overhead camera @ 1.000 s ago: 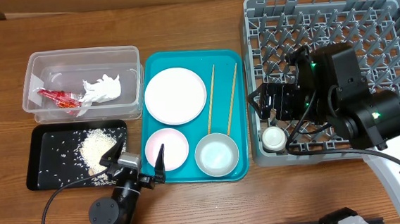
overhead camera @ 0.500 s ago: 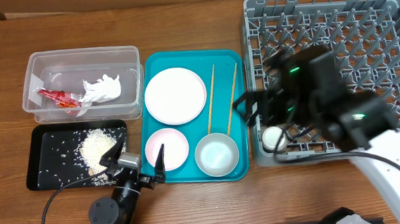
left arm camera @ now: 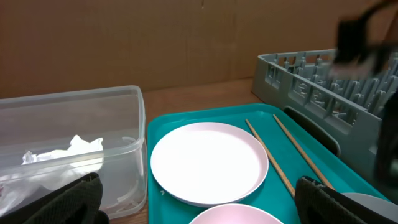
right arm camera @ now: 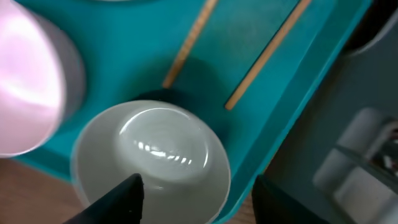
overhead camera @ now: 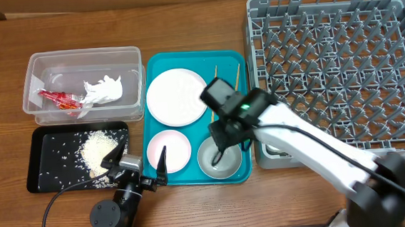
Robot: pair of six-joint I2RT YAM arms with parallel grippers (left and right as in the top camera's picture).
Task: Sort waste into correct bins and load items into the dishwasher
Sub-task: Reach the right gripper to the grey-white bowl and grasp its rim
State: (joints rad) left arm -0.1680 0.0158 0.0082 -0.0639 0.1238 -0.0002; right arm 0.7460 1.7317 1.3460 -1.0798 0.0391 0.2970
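Silvery-grey bowl [right arm camera: 155, 155] sits upright at the near right corner of the teal tray [overhead camera: 227, 58], and we see the right gripper [right arm camera: 196, 185] hanging directly over it. In the right wrist view its two fingers are about half open, one on each side of the bowl's near rim, and they grip nothing; we cannot tell whether they touch the bowl. The two wooden chopsticks [left arm camera: 268, 155] lie side by side on the tray just beyond the bowl, with the right arm crossing above them in the overhead view. To the bowl's left rests the pale-pink bowl [overhead camera: 168, 149], and behind that the round white plate [overhead camera: 178, 96], both on the same tray.

We find the left gripper [overhead camera: 136, 161] held well above the table, by the tray's near left corner, its jaws apart and empty. The clear tub [overhead camera: 42, 64] at far left holds the red wrapper [overhead camera: 58, 99] and the white tissue [overhead camera: 104, 90]. Just in front of it, the black tray [overhead camera: 39, 178] carries the rice grains [overhead camera: 98, 148], heaped toward its right side and scattered around. The grey dish rack [overhead camera: 335, 68] stands right of the teal tray.
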